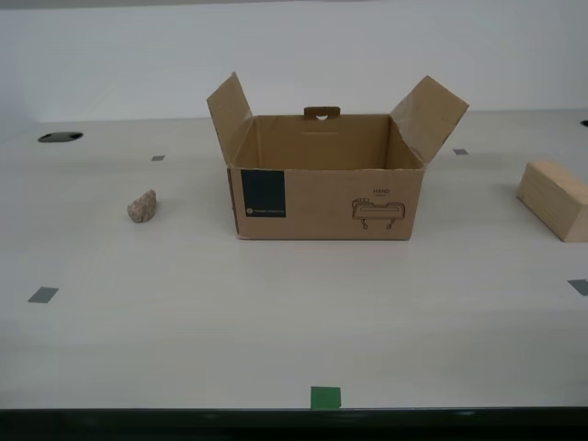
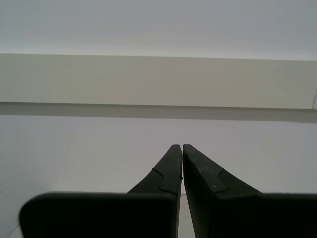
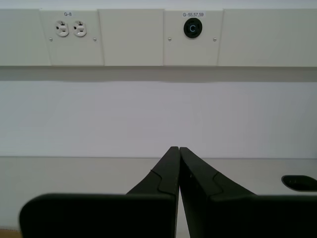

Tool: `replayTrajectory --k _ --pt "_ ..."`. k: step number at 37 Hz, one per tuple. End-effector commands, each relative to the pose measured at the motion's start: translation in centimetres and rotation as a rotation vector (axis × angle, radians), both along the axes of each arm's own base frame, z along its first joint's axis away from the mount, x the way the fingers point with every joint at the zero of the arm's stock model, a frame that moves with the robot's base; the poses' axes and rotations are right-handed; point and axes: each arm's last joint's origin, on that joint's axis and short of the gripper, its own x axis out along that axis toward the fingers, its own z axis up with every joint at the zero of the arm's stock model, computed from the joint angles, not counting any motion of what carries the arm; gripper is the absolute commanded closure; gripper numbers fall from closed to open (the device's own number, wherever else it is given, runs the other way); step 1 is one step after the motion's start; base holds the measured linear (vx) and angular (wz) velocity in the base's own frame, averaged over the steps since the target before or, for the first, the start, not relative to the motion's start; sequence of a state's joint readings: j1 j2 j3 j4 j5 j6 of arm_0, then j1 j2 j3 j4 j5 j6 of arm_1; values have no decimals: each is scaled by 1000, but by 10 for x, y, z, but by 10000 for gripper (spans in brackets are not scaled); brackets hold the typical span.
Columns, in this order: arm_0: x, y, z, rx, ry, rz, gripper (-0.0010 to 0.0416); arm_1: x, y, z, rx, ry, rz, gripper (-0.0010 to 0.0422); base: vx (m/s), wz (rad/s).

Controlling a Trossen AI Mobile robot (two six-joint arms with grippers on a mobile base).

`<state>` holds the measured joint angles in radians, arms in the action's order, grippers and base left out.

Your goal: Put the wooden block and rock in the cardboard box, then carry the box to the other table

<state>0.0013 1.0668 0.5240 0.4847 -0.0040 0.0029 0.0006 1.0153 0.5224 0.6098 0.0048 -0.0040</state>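
Observation:
The cardboard box (image 1: pixel 326 188) stands open in the middle of the smooth off-white table (image 1: pixel 184 322), its side flaps raised, with a navy label and a line drawing on its front. The rock (image 1: pixel 141 207) lies toward the exterior view's left of the box. The wooden block (image 1: pixel 555 198) rests near the exterior view's right edge. Neither arm appears in the exterior view. My first gripper (image 3: pixel 178 148) is shut and empty, pointing at a wall. My second gripper (image 2: pixel 182 147) is likewise shut on nothing, facing a blank wall. The other table is out of view.
Small grey tape squares (image 1: pixel 42 295) dot the tabletop, and a green tape square (image 1: pixel 325 397) marks its near edge. A dark oval grommet (image 1: pixel 60 137) sits at the far edge in the exterior view's left. Wall outlets (image 3: pixel 69 29) show in the first wrist view.

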Motion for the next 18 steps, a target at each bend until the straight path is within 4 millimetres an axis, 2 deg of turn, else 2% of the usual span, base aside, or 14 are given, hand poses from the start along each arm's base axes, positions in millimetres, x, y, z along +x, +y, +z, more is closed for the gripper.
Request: replayTrajectory --k 1,18 --pt "0 0 0 0 -2 2 406 0 0 1 1 -6 -2 412 0 0" --pt "0 0 0 0 -2 2 405 0 0 1 1 -6 -2 412 0 0"
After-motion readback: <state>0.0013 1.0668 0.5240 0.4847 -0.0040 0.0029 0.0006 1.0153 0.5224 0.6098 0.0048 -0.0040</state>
